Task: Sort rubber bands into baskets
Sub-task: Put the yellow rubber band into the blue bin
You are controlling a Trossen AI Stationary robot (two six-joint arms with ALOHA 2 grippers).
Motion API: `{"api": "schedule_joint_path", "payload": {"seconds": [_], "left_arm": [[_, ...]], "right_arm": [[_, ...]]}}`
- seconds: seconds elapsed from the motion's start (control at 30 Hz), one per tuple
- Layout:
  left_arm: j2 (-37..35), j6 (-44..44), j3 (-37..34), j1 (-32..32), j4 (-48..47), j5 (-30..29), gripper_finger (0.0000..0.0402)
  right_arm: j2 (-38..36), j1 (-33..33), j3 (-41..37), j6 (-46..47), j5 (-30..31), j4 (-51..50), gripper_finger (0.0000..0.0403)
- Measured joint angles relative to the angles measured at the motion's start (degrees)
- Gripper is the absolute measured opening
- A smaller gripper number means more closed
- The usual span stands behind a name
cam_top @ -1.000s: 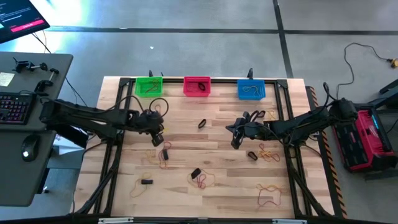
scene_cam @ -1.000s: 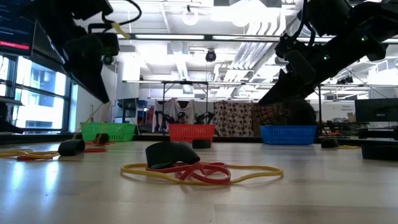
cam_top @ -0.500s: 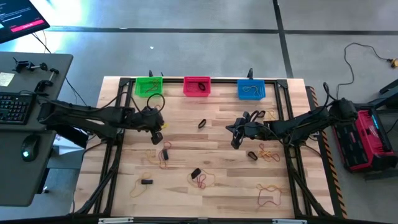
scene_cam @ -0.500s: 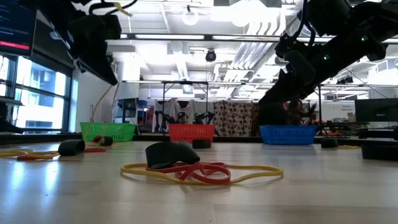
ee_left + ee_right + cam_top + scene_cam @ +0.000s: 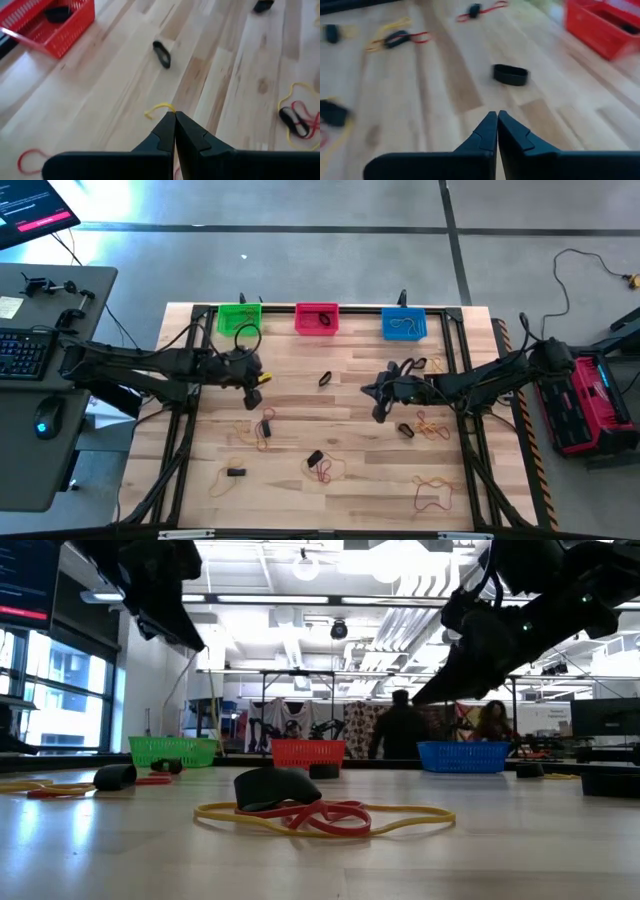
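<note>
Left gripper (image 5: 257,376) pinching a yellow rubber band (image 5: 159,109), raised near the green basket (image 5: 239,318). Right gripper (image 5: 377,393) pressed together, empty, mid-table beside a black band (image 5: 325,378). Loose thin loops (image 5: 325,816) scattered over bare plank wood; red basket (image 5: 316,318), blue basket (image 5: 404,324) along the far edge.

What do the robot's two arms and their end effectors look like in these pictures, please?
Both arms are dark, jointed and slender, with thin black cables looping along them. The left end effector and the right end effector each end in two matte black fingers tapering to a pointed tip. No markings are legible.
</note>
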Motion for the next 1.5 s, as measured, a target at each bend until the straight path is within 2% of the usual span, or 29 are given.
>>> {"api": "schedule_joint_path", "payload": {"seconds": [0.17,0.37,0.6,0.8,0.93,1.1,1.33,1.5], "left_arm": [[0.1,0.4,0.0,0.0,3.3,0.1,0.0000],[0.8,1.5,0.0,0.0,8.0,0.2,0.0000],[2.8,3.4,0.0,0.1,13.7,0.2,0.0000],[4.7,4.9,0.0,1.0,17.3,0.5,0.0000],[5.1,6.0,0.0,1.2,18.8,1.1,0.0000],[5.1,6.4,0.0,1.2,20.6,1.8,0.0000],[5.1,7.5,0.0,1.1,22.1,2.8,0.0000],[5.1,8.4,0.0,1.1,23.7,3.7,0.0000]], "right_arm": [[1.2,0.0,0.0,-2.0,-1.6,5.7,0.0037],[6.7,0.0,1.0,-4.8,-1.6,13.8,0.0114],[16.6,0.0,9.2,-6.5,-1.6,15.9,0.0200],[24.7,0.0,18.8,-10.6,-1.6,16.0,0.0250],[28.8,0.0,24.6,-13.8,-0.5,15.4,0.0267],[32.1,-0.8,30.2,-16.5,0.0,13.3,0.0268],[34.6,-2.9,34.4,-18.3,0.6,13.3,0.0265],[35.3,-5.3,36.3,-18.8,-3.9,13.8,0.0255]]}}
